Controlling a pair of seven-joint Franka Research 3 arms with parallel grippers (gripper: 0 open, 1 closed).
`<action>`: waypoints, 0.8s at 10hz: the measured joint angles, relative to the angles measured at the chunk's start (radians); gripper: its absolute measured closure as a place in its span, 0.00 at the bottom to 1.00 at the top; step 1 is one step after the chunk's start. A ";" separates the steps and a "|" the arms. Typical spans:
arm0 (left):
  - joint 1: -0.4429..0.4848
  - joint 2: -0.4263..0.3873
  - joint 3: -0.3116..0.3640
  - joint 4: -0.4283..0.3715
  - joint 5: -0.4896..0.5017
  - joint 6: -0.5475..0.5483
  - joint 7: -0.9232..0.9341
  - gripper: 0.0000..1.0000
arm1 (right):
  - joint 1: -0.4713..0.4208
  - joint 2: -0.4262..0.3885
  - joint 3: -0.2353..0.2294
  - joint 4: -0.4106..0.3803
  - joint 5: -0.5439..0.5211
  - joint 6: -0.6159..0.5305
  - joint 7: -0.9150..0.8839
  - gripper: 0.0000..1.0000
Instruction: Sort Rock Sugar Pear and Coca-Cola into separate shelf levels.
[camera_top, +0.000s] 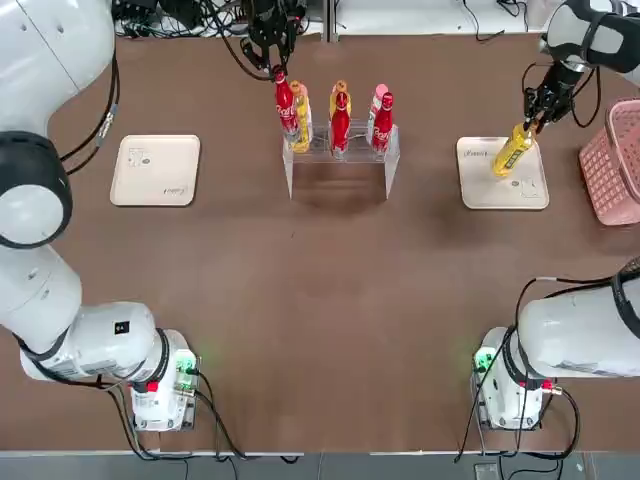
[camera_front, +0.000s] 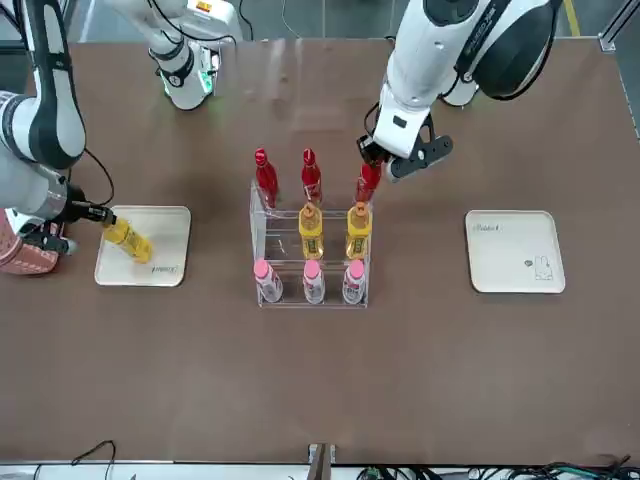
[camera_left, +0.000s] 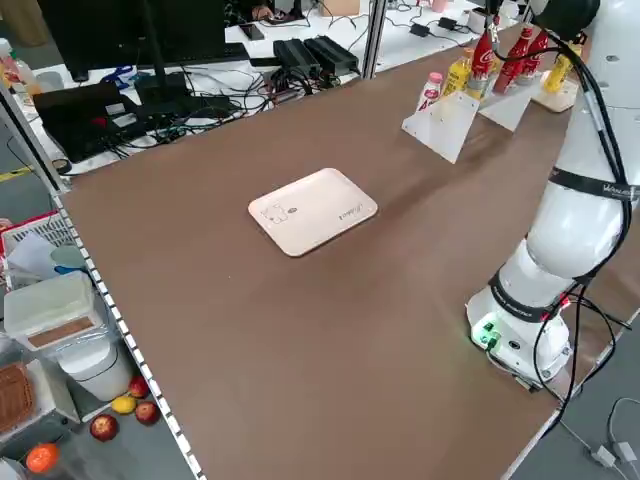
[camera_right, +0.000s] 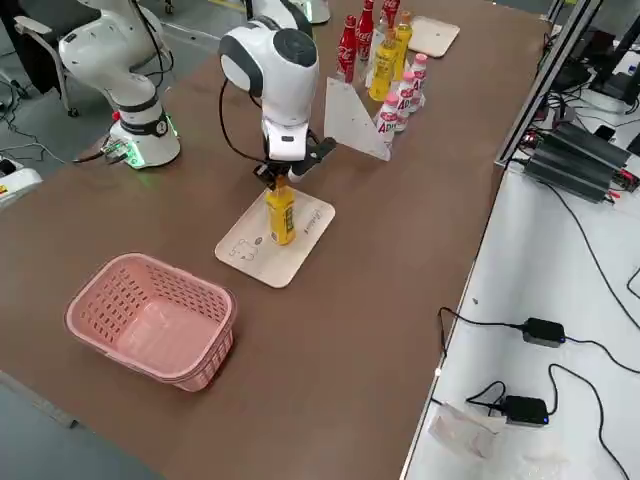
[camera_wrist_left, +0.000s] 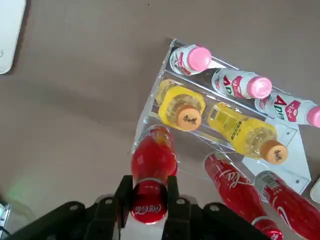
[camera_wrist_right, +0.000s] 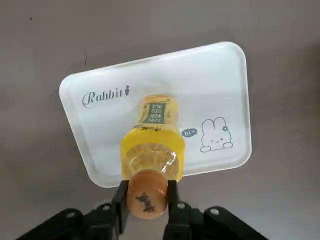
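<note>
Item: right pincer (camera_wrist_right: 147, 200), closed on the cap of a yellow Rock Sugar Pear bottle (camera_wrist_right: 152, 145), cream tray (camera_wrist_right: 215, 100) beneath; best lifted straight up before heading rackward.

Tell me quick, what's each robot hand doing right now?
Left hand: closed on a red bottle.
Right hand: closed on a yellow bottle.

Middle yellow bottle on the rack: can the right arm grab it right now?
Probably not yet: the right gripper is shut on another yellow bottle at the cream tray. The left gripper, holding a red bottle beside the middle yellow bottle, may also crowd it.
</note>
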 joint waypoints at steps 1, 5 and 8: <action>-0.006 0.009 0.001 0.001 0.004 0.013 -0.012 0.68 | 0.003 0.000 0.001 0.003 0.000 0.000 -0.014 0.66; -0.021 0.033 0.012 0.010 0.047 0.033 -0.028 0.68 | 0.070 -0.003 0.006 0.139 0.000 -0.154 -0.112 0.66; -0.062 0.048 0.012 0.026 0.082 0.032 -0.071 0.68 | 0.163 -0.011 0.009 0.371 0.002 -0.378 -0.137 0.66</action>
